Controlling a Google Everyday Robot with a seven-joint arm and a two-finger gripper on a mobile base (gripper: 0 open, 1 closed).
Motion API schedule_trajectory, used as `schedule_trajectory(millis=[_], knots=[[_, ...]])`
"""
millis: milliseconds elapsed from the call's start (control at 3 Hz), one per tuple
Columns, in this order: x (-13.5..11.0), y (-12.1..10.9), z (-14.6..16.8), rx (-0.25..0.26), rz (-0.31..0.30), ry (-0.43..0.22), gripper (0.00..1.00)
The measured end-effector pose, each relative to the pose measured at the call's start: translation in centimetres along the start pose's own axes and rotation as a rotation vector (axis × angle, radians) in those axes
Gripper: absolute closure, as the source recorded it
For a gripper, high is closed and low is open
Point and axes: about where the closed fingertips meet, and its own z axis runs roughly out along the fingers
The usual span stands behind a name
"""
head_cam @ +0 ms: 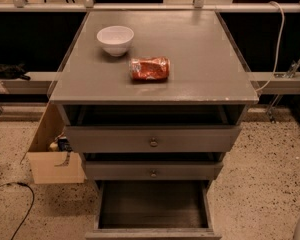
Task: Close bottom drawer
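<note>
In the camera view the bottom drawer [152, 205] stands pulled well out at the foot of the grey bench [205, 59], under two knobbed drawers. A white bowl [115, 39] and a red can [149, 68] sit apart on top. The gripper is almost outside the view, so I cannot tell its state.

We identify a lab-type test area: speckled floor [270, 174], metal rails [50, 7], loose cable [277, 39], cardboard box [52, 168] beside a grey cabinet [200, 59]. The gripper is almost outside the view.
</note>
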Motion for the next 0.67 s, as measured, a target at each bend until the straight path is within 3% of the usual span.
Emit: schedule_trajectory(millis=[667], knots=[[-0.81,-0.21,0.43,0.065,-0.019,-0.034,0.0]])
